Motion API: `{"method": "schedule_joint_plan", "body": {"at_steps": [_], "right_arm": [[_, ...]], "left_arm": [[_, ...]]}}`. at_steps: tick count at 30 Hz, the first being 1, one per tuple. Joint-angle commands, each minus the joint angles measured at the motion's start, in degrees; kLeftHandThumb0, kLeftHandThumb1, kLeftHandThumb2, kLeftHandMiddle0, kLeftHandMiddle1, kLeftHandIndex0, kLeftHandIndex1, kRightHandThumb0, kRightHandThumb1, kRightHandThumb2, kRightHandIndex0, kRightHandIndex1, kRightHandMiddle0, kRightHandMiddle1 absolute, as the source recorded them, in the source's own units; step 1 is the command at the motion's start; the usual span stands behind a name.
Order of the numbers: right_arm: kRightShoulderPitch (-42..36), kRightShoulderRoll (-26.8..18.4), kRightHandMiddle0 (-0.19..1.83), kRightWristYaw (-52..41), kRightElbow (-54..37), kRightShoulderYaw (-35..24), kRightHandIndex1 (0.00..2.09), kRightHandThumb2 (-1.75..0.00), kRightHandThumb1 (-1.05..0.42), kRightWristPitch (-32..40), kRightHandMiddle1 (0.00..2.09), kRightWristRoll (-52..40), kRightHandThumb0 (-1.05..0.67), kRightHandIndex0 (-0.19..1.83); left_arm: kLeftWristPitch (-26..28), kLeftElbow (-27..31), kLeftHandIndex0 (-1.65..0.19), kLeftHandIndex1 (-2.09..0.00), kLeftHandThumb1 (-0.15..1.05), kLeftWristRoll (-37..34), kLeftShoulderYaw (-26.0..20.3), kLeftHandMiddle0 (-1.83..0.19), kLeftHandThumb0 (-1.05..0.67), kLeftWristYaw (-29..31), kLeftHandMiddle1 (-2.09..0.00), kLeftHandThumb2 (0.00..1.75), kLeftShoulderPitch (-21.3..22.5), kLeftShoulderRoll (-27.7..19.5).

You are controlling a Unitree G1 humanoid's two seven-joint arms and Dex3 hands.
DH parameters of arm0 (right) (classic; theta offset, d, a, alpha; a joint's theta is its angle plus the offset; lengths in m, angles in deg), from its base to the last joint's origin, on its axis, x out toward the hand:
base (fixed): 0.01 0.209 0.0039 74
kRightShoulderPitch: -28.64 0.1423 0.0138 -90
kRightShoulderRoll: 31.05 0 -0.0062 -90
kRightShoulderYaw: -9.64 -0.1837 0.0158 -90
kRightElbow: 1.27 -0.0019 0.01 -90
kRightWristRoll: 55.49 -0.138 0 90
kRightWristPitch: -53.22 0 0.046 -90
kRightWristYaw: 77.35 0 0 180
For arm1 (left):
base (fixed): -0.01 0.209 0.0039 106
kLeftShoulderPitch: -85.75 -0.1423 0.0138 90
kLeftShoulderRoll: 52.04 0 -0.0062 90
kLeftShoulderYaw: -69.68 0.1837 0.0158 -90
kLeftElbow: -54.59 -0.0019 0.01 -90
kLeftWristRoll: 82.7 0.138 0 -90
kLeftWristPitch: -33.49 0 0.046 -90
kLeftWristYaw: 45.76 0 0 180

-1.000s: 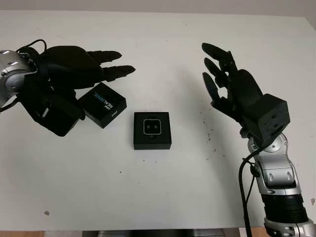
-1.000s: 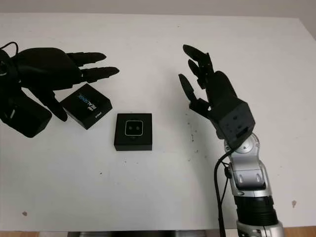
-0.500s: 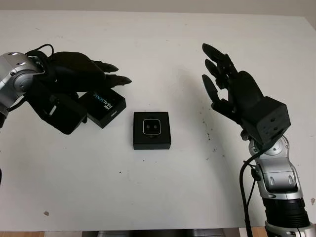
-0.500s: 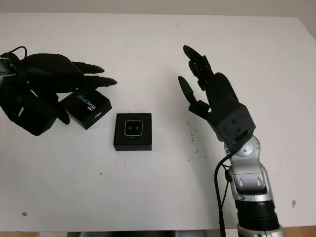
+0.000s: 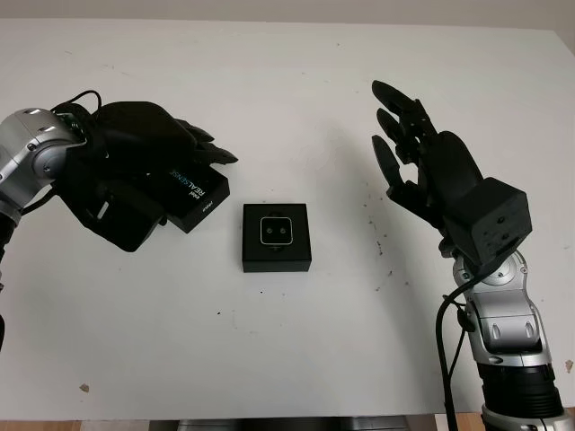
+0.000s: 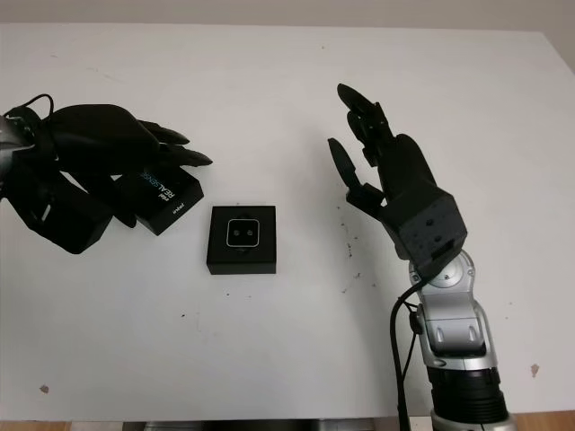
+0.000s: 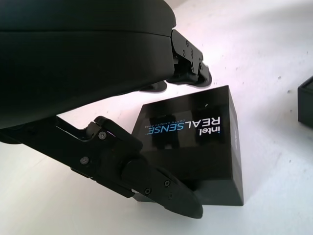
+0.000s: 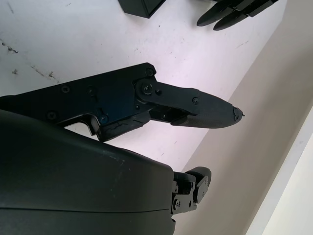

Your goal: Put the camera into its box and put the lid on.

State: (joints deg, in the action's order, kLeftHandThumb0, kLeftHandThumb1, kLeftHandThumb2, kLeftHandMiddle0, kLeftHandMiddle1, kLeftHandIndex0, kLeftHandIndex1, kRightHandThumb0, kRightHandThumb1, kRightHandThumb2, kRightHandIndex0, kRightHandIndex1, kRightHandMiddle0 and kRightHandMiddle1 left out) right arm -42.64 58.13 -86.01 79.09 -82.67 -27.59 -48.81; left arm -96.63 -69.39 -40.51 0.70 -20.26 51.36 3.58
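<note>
A black open box (image 5: 276, 237) lies in the middle of the white table (image 5: 287, 350), with the small camera (image 5: 276, 232) sitting inside it, lens side up. To its left the black lid (image 5: 196, 195), printed "intel REALSENSE", lies flat on the table. My left hand (image 5: 184, 154) hangs low over the lid and covers its left part. In the left wrist view its fingers (image 7: 191, 66) reach past the far edge of the lid (image 7: 195, 142) and its thumb (image 7: 161, 188) sits at the near side; it is open around the lid. My right hand (image 5: 395, 135) is raised, open, right of the box.
A line of small dark specks (image 5: 377, 242) marks the table between the box and my right arm. The table's front edge (image 5: 269, 417) runs along the bottom. A black cable (image 5: 445, 341) hangs beside the right forearm.
My left hand has come down and drawn in over the lid, its fingers lowering toward the lid's far edge. The lid, box and right hand have barely moved.
</note>
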Motion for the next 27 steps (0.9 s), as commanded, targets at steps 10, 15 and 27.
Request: {"method": "schedule_joint_plan", "body": {"at_steps": [10, 15, 27], "right_arm": [[-0.78, 0.06, -0.07, -0.16, -1.14, -0.55, 0.05, -0.59, -1.05, -0.25, 0.45, -0.93, -0.64, 0.15], [-1.02, 0.08, -0.06, 0.0, -1.51, -0.3, 0.06, -0.57, -1.05, 0.27, 0.45, -0.89, -0.65, 0.15], [-1.05, 1.32, -0.06, 0.0, -0.84, -0.17, 0.05, -0.55, -1.05, 0.05, 0.5, -1.94, -0.65, 0.15]], "left_arm": [[-3.06, -0.52, -0.29, -1.3, 1.0, 6.78, 1.52, -0.25, -0.44, -11.21, -1.93, 0.06, -2.82, -0.63], [-4.28, -0.38, -0.21, -1.84, 1.03, 9.04, 1.53, -0.45, -0.42, -15.79, -2.09, 0.06, -3.88, -1.34], [-0.67, 3.68, -0.13, -2.09, 1.05, -2.14, -3.64, -0.46, -0.33, -12.33, -2.09, 0.14, -7.06, 0.1]]}}
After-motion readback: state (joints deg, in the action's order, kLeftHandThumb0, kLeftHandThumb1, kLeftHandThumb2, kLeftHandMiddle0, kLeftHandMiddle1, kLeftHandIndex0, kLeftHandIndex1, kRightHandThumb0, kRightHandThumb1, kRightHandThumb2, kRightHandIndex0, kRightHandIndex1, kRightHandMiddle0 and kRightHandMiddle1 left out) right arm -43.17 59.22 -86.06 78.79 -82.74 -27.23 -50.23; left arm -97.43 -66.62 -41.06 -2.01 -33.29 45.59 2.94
